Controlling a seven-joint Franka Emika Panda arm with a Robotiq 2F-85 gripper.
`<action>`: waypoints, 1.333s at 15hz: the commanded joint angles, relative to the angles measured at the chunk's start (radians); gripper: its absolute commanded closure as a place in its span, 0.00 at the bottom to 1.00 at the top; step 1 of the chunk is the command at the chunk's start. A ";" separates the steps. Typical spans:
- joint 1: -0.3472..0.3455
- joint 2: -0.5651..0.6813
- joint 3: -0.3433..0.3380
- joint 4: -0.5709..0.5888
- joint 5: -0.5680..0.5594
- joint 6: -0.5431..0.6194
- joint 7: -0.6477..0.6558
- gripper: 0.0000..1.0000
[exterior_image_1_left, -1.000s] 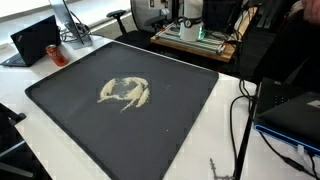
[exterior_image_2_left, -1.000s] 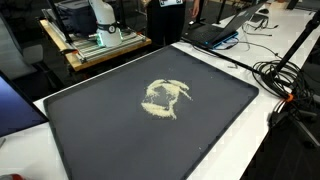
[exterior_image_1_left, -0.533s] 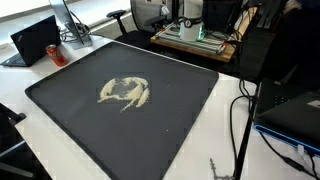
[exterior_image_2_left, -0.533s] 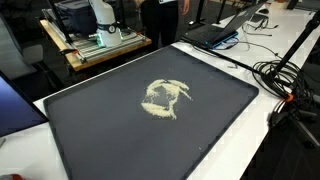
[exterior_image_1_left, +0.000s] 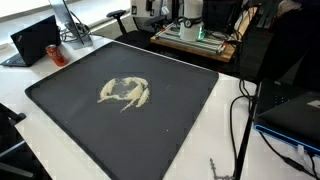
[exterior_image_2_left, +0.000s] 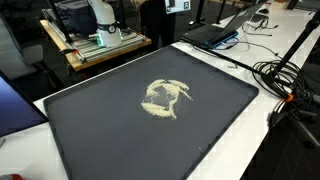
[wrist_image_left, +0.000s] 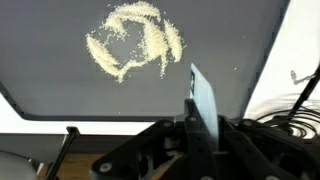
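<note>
Holding a thin flat blade (wrist_image_left: 203, 98) upright, the gripper (wrist_image_left: 199, 126) is looking clamped on the blade's lower end in the wrist view, jaws closed against it. The fingers are dark and blurred there, so that is a reading. The gripper is just showing at the top edge of the first exterior view.

The pale grains (wrist_image_left: 135, 45) are lying in a loose swirl on the dark mat (wrist_image_left: 240, 50), far and left of the blade and well apart from it. In both exterior views the swirl is sitting about mid-mat (exterior_image_1_left: 125, 93) (exterior_image_2_left: 165, 98). A laptop (exterior_image_1_left: 35, 40) is standing off the mat's far left corner, and cables (exterior_image_2_left: 285, 75) are trailing off its right side.

Judging it: the grains are loose and will scatter easily, so the blade is needing a level edge, light contact and slow travel, with the grip kept square.
</note>
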 joint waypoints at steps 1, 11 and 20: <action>-0.162 0.163 0.212 0.129 -0.279 0.008 0.266 0.99; 0.123 0.492 0.089 0.398 -0.513 -0.327 0.533 0.99; 0.312 0.622 -0.015 0.526 -0.594 -0.391 0.814 0.99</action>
